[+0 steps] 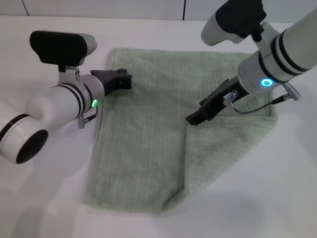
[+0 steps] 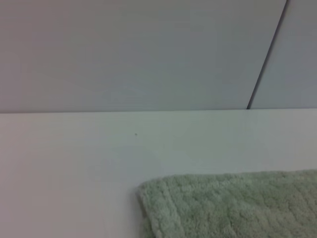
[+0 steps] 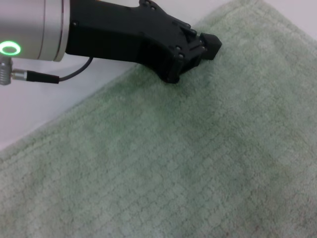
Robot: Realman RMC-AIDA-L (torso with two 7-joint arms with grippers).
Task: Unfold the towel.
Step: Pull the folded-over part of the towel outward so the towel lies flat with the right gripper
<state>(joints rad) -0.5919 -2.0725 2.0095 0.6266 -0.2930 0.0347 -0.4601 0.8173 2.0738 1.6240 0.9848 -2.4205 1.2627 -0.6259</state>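
Towel, near edge: the towel (image 1: 143, 144) lies flat on the white table (image 1: 277, 198); its near hem runs closest to the robot, and the near right corner is cut off on a slant where a flap has been turned over.
Towel, fold: in the head view a second layer covers the towel's right part, its loose edge running from mid-towel down to the near hem.
Towel, material: pale sage-green terry with fine ribs and a thicker hemmed border; roughly square, far wider than either end effector.
Right end effector: the right end effector (image 1: 194, 119) is black, angled down, with its tip at the loose edge near the towel's middle; whether it is open or closed I cannot tell.
Left end effector: the left end effector (image 1: 128, 81) is black, resting at the towel's far left part; the right wrist view shows it (image 3: 208, 47) tip-down on the pile with no gap visible at the tip, so it looks closed, with no cloth seen between its fingers.
Left wrist view only: a rounded hemmed corner of the towel (image 2: 148, 198), bare table beyond it, then a grey wall (image 2: 124, 49) with a dark seam.
Right wrist view only: the close weave of the towel (image 3: 198, 163), a grid of small loops.
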